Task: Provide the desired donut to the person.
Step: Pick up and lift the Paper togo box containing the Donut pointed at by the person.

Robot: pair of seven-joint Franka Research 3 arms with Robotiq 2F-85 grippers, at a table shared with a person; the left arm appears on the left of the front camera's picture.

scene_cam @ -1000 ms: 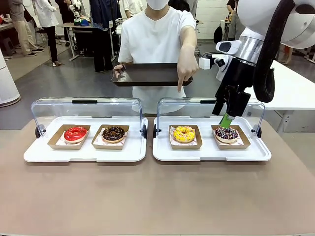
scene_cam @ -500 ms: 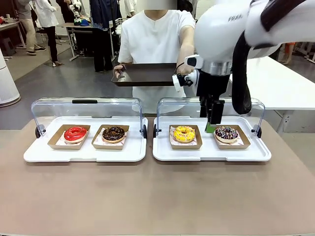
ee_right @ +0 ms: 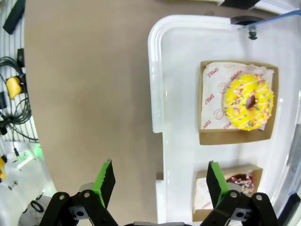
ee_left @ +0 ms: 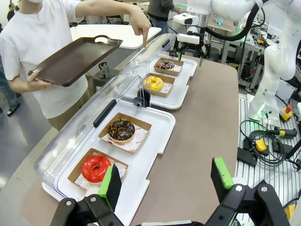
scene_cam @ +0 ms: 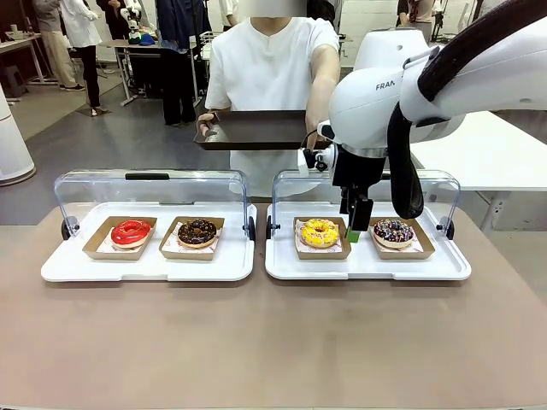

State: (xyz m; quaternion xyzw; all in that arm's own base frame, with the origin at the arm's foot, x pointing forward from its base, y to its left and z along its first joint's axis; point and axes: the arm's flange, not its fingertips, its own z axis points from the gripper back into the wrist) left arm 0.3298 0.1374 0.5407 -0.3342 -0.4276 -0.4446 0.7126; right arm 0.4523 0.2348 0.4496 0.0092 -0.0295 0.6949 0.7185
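Beyond the right gripper (scene_cam: 355,229), grey floor (scene_cam: 128,141) runs back to a cluttered desk (scene_cam: 137,44); a white table (scene_cam: 504,154) stands off to its right.

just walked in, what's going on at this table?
A person across the table holds a dark serving tray and points a hand down at the right-hand display case. The right gripper, jaws open and empty, hovers over that case between the yellow donut and the sprinkled chocolate donut. The left gripper hangs open near the left-hand display case. No donut has been lifted yet.
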